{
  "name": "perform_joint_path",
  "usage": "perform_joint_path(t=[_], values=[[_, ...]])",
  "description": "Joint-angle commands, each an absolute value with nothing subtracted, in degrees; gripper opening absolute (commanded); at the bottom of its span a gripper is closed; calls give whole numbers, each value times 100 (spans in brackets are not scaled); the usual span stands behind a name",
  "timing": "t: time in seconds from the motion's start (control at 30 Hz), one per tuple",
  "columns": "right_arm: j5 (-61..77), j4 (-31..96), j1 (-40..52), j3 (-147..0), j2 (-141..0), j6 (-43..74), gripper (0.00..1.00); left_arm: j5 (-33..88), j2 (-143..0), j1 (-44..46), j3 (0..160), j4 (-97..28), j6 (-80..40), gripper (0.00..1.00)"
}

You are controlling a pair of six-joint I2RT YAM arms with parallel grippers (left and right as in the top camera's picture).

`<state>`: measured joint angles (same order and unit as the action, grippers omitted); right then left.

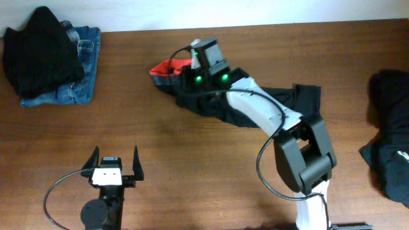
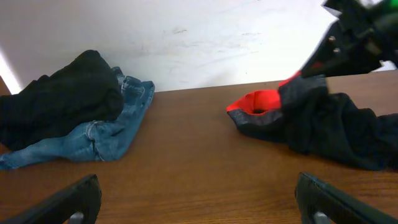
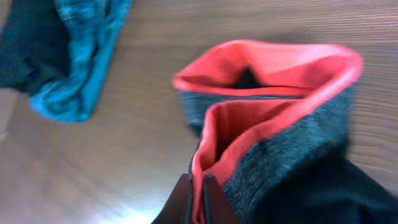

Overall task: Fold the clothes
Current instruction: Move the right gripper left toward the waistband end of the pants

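A long dark trouser-like garment (image 1: 281,102) with a red-lined waistband (image 1: 167,68) lies across the table's middle; it also shows in the left wrist view (image 2: 323,124). My right gripper (image 3: 198,196) is shut on the red waistband edge (image 3: 267,68), holding it slightly lifted; in the overhead view the gripper (image 1: 195,64) sits at the waistband. My left gripper (image 1: 115,167) is open and empty near the front left, apart from all clothes. Blue jeans (image 1: 80,76) with a black garment (image 1: 41,51) on top lie at the back left.
Another dark garment (image 1: 390,128) is heaped at the right edge of the table (image 1: 160,147). A white wall (image 2: 205,37) stands behind the table. The jeans pile also shows in the left wrist view (image 2: 99,130) and the right wrist view (image 3: 81,68).
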<state>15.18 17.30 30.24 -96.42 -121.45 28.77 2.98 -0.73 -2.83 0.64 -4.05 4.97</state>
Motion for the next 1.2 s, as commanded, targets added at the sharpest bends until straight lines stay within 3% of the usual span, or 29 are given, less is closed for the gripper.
perform_joint_path(t=[0.0,0.7,0.77,0.83,1.17], values=[[1627,1638,3380,-9647,-11983,2952,4,362,-40,-316,51,-438,569,99],[1026,1450,4692,-9644,-12003,3245,4,362,-40,-316,54,-436,569,99],[1026,1444,4729,-9644,-12009,3245,11,362,-40,-316,54,-436,569,99],[1026,1406,4729,-9644,-12009,3242,29,362,-40,-316,54,-438,569,99],[648,1328,4449,-9647,-11872,2255,45,362,-40,-316,54,-438,569,99]])
